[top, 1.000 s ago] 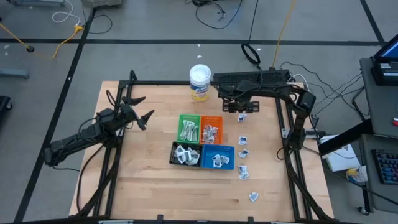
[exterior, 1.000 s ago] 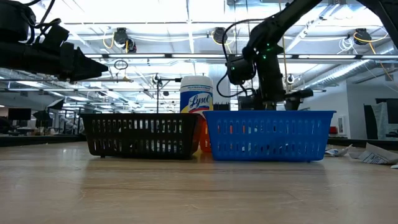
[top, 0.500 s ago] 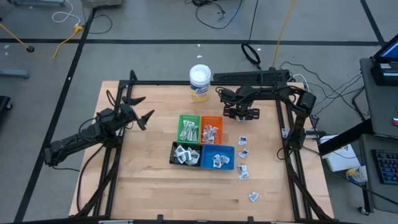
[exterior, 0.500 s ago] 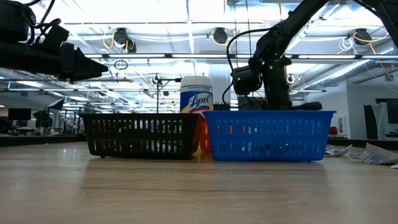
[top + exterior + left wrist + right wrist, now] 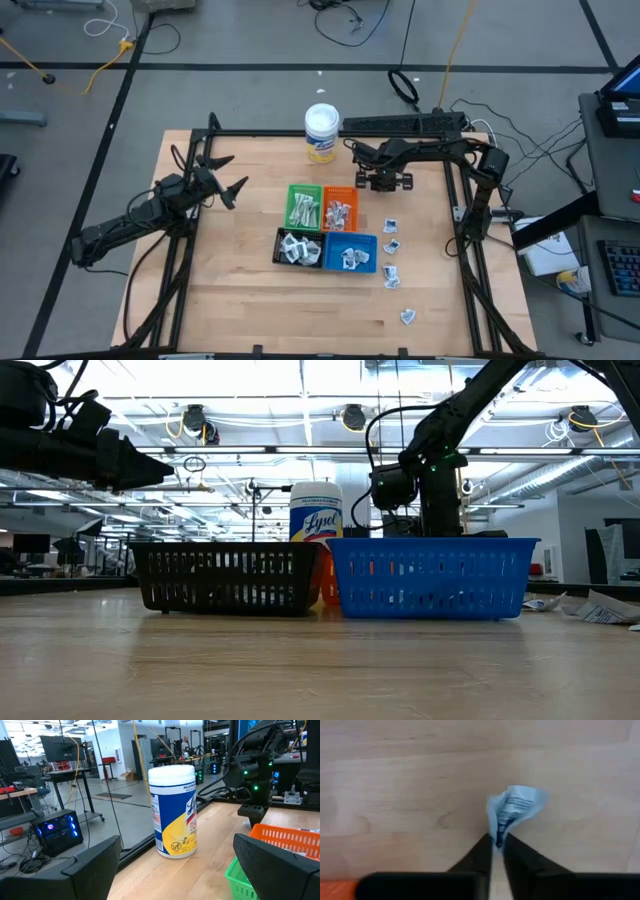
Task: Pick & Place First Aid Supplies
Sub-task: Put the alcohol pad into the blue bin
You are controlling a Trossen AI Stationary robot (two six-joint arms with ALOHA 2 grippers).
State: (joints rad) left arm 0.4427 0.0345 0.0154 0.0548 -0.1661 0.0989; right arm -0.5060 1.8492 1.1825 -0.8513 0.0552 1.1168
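Note:
In the right wrist view, a small white-grey packet with dark print (image 5: 516,807) lies crumpled on the wooden table, and my right gripper (image 5: 499,842) is shut on it. From above, that gripper (image 5: 386,182) stands at the far right of the table, beyond the orange tray (image 5: 341,210). Several more packets (image 5: 392,246) lie loose right of the blue tray (image 5: 350,252). The green tray (image 5: 304,207) and black tray (image 5: 298,248) also hold supplies. My left gripper (image 5: 228,175) waits open above the table's left side. My right gripper pinches the packet's near edge (image 5: 498,833) between its two fingertips (image 5: 484,849), coming from above and pointing down. The packet is buckled up into a fold at the fingers. The rest of it spreads out on the table beyond them.
A white-lidded tub with a yellow label (image 5: 321,132) stands at the far edge, left of my right gripper. The four trays sit together mid-table. In the low view, the blue tray (image 5: 430,575) hides my right gripper's fingertips. Bare wood lies at the near and left sides.
My right gripper has sunk toward the table over the packet at the far right and has shut on it. The packet has crumpled between the fingers. My left arm has kept still.

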